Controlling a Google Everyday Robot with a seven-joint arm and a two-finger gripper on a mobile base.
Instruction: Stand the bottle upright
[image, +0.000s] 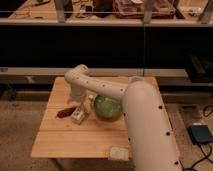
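Wooden desk (60, 142) is occupied by a bottle (78, 115) lying left of a green bowl (107, 107); the end effector (80, 104) is positioned just above it, jaws apart.

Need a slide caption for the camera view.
Open gripper poised over the bottle lying on the wooden table, between a green bowl and a reddish-brown object.

- Robotics lab or workshop, I'd say.
- Cluttered workbench (107, 20) along the back.
- White robot arm (147, 125), its gripper (79, 103) over the small wooden table's (65, 145) left half.
- Cabled box (200, 134) on the floor.
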